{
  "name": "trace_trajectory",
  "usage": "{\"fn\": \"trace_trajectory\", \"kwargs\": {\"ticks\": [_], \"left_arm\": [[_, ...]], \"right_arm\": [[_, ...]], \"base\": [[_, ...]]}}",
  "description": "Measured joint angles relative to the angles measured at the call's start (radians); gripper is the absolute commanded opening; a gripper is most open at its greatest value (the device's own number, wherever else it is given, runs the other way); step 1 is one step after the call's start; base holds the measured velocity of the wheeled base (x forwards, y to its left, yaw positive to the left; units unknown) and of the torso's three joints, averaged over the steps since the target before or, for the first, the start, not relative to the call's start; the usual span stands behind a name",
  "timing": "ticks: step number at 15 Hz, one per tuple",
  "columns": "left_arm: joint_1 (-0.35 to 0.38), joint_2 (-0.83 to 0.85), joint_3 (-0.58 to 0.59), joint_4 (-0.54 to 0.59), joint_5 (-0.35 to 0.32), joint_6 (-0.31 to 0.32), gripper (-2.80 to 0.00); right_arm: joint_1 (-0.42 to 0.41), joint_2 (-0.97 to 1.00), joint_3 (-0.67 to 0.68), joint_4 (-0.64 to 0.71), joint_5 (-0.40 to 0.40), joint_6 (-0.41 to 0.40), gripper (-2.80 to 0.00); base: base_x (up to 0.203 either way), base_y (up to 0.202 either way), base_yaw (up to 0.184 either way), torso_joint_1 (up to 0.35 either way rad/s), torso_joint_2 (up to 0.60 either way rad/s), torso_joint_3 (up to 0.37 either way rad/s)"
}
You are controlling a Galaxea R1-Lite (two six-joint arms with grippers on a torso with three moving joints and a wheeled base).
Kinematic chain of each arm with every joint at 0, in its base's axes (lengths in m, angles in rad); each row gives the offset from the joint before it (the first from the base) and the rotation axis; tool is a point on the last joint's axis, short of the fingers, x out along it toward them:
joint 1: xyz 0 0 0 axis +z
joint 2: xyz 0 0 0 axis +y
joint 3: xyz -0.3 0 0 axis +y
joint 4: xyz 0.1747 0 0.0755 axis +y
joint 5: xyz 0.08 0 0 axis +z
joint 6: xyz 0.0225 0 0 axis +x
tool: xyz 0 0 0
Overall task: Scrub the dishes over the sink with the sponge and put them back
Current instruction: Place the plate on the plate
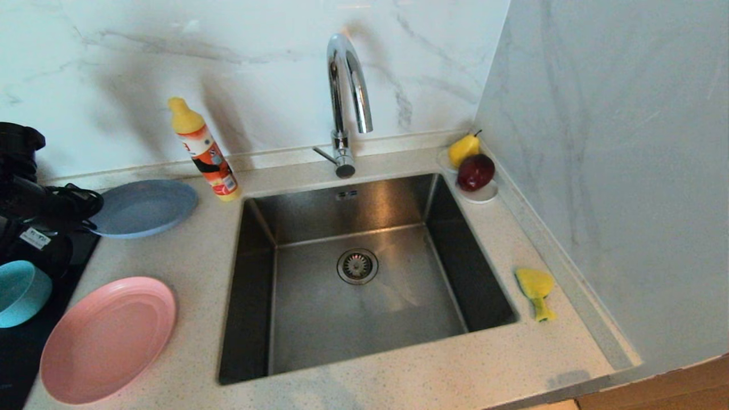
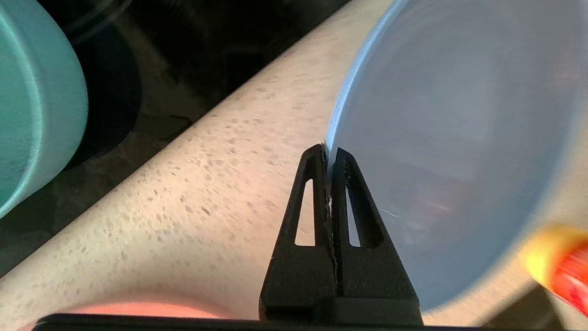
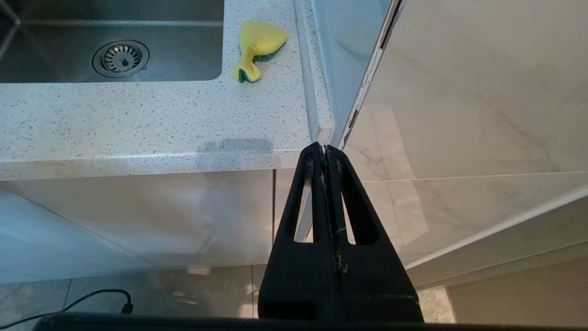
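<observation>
In your head view the left arm is a dark mass cut off at the left edge, so the left end effector (image 2: 327, 154) shows clearly only from the wrist, where its fingers are pinched shut on the rim of the blue plate (image 1: 142, 206), which is held up over the worktop (image 1: 398, 376) left of the sink (image 1: 364, 285), behind the pink plate (image 1: 108, 339) and the bowl (image 1: 20, 293). Your right end effector (image 3: 325, 154) hangs closed and empty above and in front of the worktop's front edge, out of the head view. The sponge (image 1: 536, 290) lies on the worktop right of the sink.
</observation>
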Motion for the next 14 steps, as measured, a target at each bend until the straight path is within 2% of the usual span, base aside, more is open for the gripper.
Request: {"fn": "trace_trajectory", "kwargs": {"ticks": [7, 10, 12, 14], "left_arm": [[-0.001, -0.109, 0.003, 0.012, -0.001, 0.000, -2.80], [0.000, -0.158, 0.019, 0.115, -0.007, 0.011, -2.80], [0.000, -0.201, 0.065, 0.163, -0.010, 0.027, -2.80], [0.000, -0.258, 0.154, 0.163, -0.011, 0.050, -2.80]], "right_arm": [[0.000, 0.000, 0.000, 0.000, 0.000, 0.000, -2.80], [0.000, 0.000, 0.000, 0.000, 0.000, 0.000, -2.80], [0.000, 0.000, 0.000, 0.000, 0.001, 0.000, -2.80], [0.000, 0.000, 0.000, 0.000, 0.000, 0.000, -2.80]], "base": [[0.000, 0.000, 0.000, 0.000, 0.00, 0.000], [0.000, 0.000, 0.000, 0.000, 0.00, 0.000], [0.000, 0.000, 0.000, 0.000, 0.00, 0.000], [0.000, 0.000, 0.000, 0.000, 0.00, 0.000]]}}
